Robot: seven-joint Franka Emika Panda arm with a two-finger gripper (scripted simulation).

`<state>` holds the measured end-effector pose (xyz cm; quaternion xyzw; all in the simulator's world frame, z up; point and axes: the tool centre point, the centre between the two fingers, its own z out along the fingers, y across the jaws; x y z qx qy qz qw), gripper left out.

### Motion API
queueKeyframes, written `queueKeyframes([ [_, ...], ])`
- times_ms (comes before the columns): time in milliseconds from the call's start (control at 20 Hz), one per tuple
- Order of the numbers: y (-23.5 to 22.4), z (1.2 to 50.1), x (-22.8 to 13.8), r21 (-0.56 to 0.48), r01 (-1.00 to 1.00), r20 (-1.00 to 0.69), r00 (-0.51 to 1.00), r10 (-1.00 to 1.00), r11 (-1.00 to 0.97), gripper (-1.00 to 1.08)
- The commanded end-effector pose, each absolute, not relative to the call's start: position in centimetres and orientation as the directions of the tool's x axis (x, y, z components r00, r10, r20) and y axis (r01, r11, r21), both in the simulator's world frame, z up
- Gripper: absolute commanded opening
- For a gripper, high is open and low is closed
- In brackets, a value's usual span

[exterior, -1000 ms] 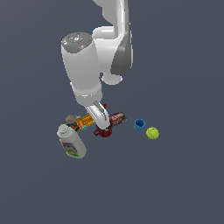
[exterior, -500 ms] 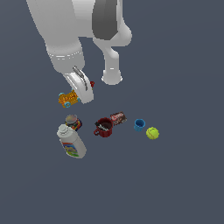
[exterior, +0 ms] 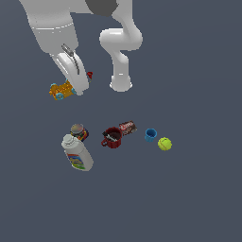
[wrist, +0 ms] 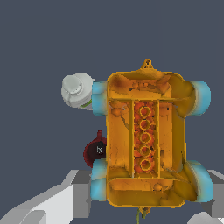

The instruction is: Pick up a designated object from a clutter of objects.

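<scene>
The wrist view shows what the exterior view cannot: the underside of the flat orange-yellow ribbed block with light-blue wheel-like corners [wrist: 146, 139], filling most of the picture, with a row of small rings down its middle channel and pale grey finger parts [wrist: 57, 203] showing at its near edge. Behind it peek the white cap of the labelled bottle [wrist: 78, 90] and a sliver of the dark red mug [wrist: 94, 151]. In the exterior view the same orange block [exterior: 62, 90] is tiny and hangs in the air well above the clutter, at about twelve o'clock from the white labelled bottle [exterior: 78, 154]. The white Panda arm [exterior: 52, 28] leans down from the top of the picture, its gripper [exterior: 71, 87] clamped on the block at the block's three o'clock side. On the dark grey floor [exterior: 198, 198] lie the bottle, a round tin [exterior: 78, 131] touching its cap end, the dark red mug [exterior: 112, 137], a brown can [exterior: 127, 127] just beside the mug at two o'clock, a blue cup [exterior: 150, 134] and a yellow-green ball [exterior: 164, 143]. The fingertips themselves are hard to make out.
</scene>
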<state>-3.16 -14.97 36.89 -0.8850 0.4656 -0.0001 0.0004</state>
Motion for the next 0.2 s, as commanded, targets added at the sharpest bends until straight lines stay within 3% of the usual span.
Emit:
queueKeyframes([
  [0,-15.25,37.49,-3.30,0.000,-0.824,0.000,0.567,-0.824,-0.567,-1.00],
  [150,-15.33,37.65,-3.27,0.000,-0.823,0.000,0.567,-0.823,-0.567,-1.00],
])
